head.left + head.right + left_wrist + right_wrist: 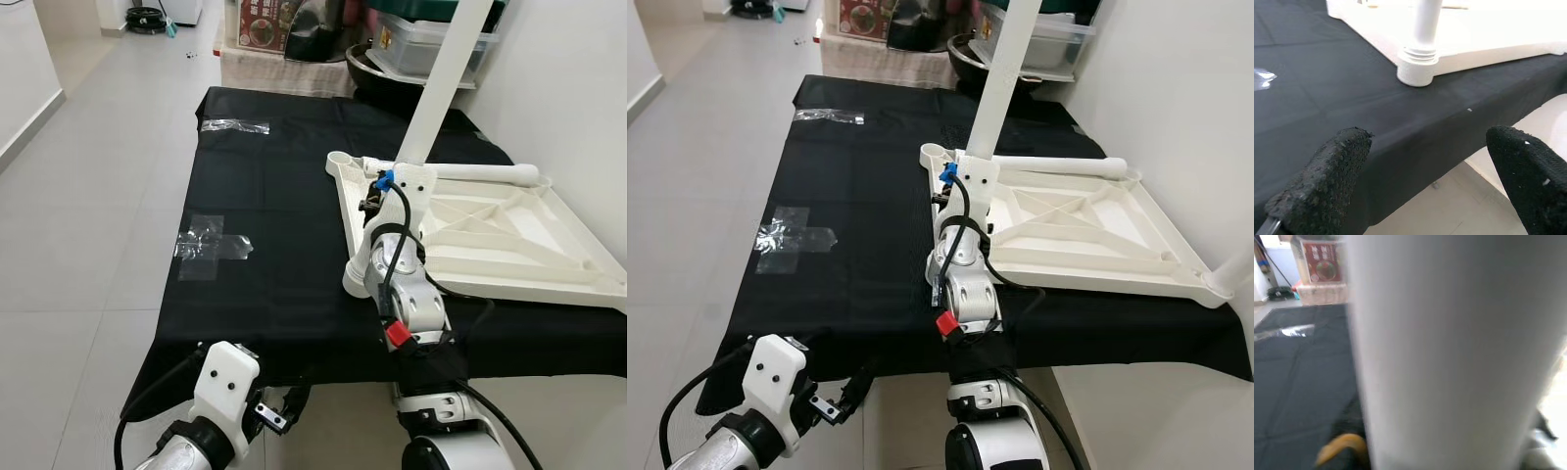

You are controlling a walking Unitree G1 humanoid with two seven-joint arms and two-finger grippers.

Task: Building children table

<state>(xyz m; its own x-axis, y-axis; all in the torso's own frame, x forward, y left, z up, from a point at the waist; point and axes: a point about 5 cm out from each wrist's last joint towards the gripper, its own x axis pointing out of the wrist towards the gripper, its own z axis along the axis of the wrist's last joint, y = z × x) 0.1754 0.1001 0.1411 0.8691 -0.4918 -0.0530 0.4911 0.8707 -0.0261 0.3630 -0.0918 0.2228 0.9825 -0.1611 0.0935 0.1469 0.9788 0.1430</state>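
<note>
A white children's table top lies upside down on the right half of a black-covered table. One white leg stands upright in the near left corner socket. My right gripper is shut around this leg low down, and the leg sits very close in the right wrist view. A second leg lies loose across the top's far edge, beside a bare corner socket. My left gripper hangs open above the table's front edge, holding nothing.
Two patches of clear tape stick to the black cloth. Boxes and plastic bins crowd the table's far end. A white wall runs along the right. Grey tiled floor lies on the left.
</note>
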